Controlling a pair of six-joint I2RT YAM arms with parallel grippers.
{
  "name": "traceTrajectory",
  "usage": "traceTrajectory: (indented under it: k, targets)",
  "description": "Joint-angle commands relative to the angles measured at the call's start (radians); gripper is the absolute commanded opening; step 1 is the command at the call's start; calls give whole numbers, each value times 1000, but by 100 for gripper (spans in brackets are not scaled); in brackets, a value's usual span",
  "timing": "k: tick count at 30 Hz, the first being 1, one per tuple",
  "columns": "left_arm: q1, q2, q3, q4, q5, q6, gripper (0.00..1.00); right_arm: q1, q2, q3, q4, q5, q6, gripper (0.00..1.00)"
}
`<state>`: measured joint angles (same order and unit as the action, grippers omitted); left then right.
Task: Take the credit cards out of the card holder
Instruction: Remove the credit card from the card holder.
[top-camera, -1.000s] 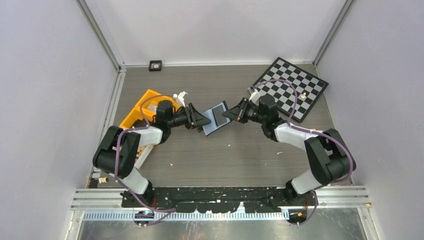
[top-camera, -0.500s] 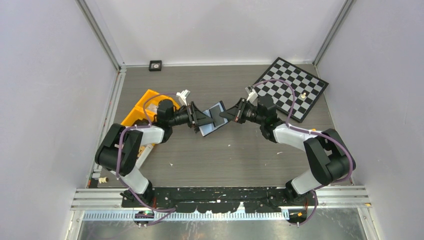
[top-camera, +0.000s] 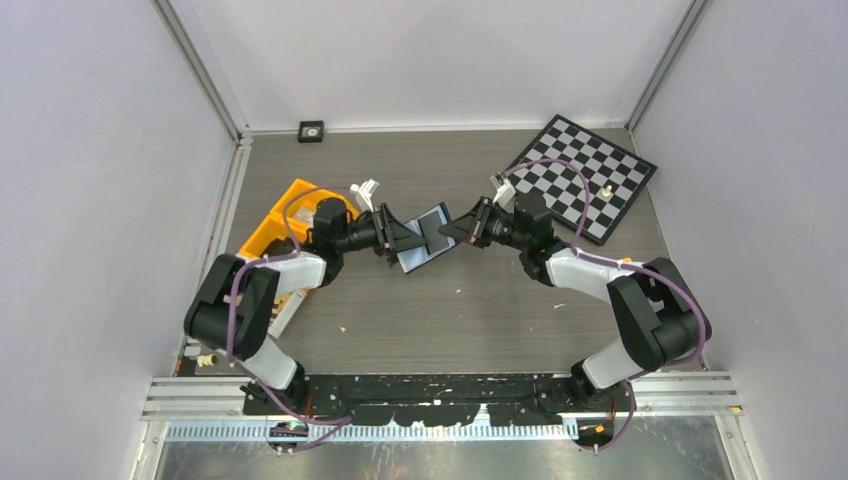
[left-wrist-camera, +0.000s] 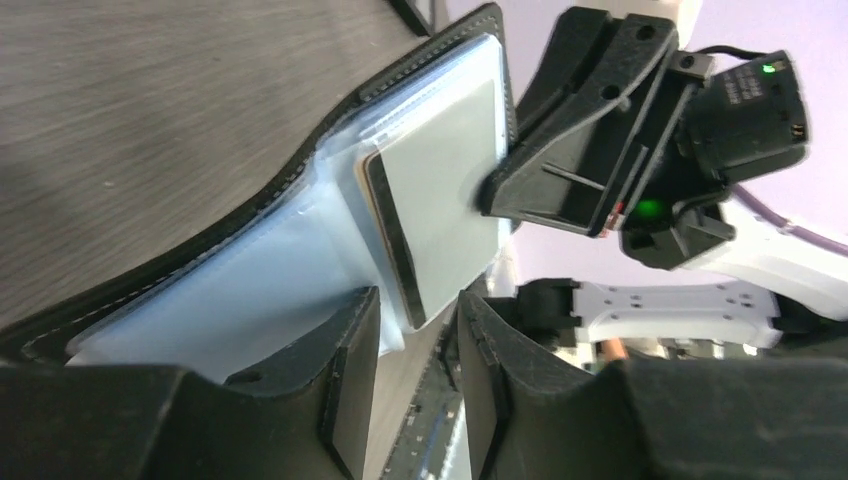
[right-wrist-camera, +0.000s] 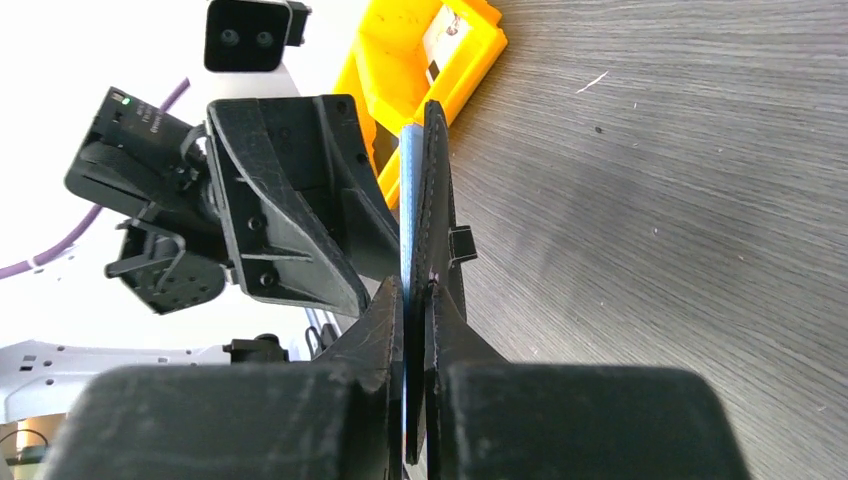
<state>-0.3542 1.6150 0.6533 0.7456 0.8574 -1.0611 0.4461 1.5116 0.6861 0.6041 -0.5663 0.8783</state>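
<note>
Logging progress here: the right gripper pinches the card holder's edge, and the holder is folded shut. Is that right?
Not folded shut: the left wrist view shows the card holder spread open, its grey-blue inside and the credit cards exposed. The right gripper does pinch its edge.

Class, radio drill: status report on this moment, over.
Left gripper closing on card holder, held on edge. Right gripper pinching opposite end. Credit cards not yet free. No obstruction seen.

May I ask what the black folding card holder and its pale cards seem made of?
The black folding card holder looks like matte leather or imitation, stitched along its edge. The pale cards look like smooth stiff plastic, flat and thin.
</note>
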Motion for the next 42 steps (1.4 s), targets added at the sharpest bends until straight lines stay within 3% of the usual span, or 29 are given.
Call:
traceTrajectory:
  k: [1,4,10,22,27,31,36,42]
  targets:
    - [-5,-116,64,-414,-192,226,35,15,-80,-9,52,22,-20,1]
    - [-5,-74,94,-488,-204,233,33,13,-101,-19,50,43,-22,1]
    - [0,-14,108,-470,-175,208,32,8,-112,-25,50,54,-19,1]
    - [3,-255,-44,-160,-152,175,32,8,-97,-13,21,54,-33,1]
    - [3,-283,-63,-119,-150,169,33,7,-94,-11,22,44,-33,0]
    - [-1,-217,-38,-74,-87,125,33,7,-86,-10,51,21,-19,1]
    - [-2,-101,-34,104,-22,11,34,9,-50,-8,117,-31,24,1]
    - [-3,-67,-27,153,4,-30,38,21,-32,1,128,-43,26,0]
